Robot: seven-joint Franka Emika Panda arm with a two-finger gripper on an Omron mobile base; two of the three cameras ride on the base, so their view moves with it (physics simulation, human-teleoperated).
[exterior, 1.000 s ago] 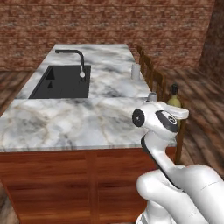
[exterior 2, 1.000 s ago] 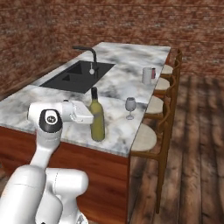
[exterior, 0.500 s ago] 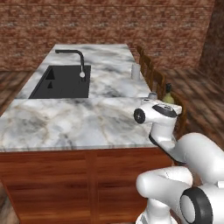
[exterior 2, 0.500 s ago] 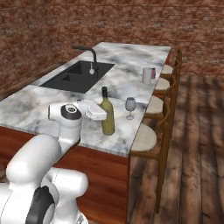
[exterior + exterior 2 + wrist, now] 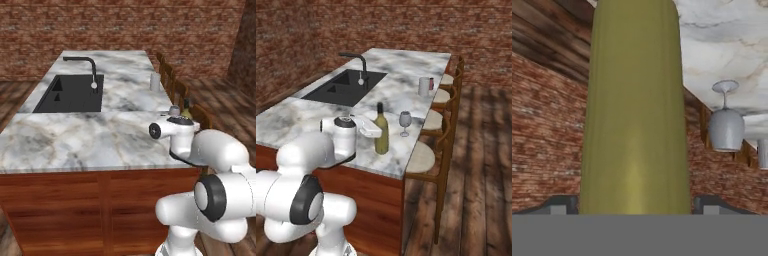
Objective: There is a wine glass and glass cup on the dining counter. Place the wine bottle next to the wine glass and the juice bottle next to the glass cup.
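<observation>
Our gripper (image 5: pixel 378 131) closed on wine bottle (image 5: pixel 382 131), fingertips (image 5: pixel 559 204) flanking olive body low on both sides in hand view. Bottle upright, long axis vertical, neck up, base at or just above dining counter (image 5: pixel 311 117) near its front right corner; contact we cannot tell. Wine glass (image 5: pixel 405 121) just beyond bottle, toward stools, not touching. We judge only small set-down remains. Glass cup (image 5: pixel 424 86) further along counter edge, well apart.
</observation>
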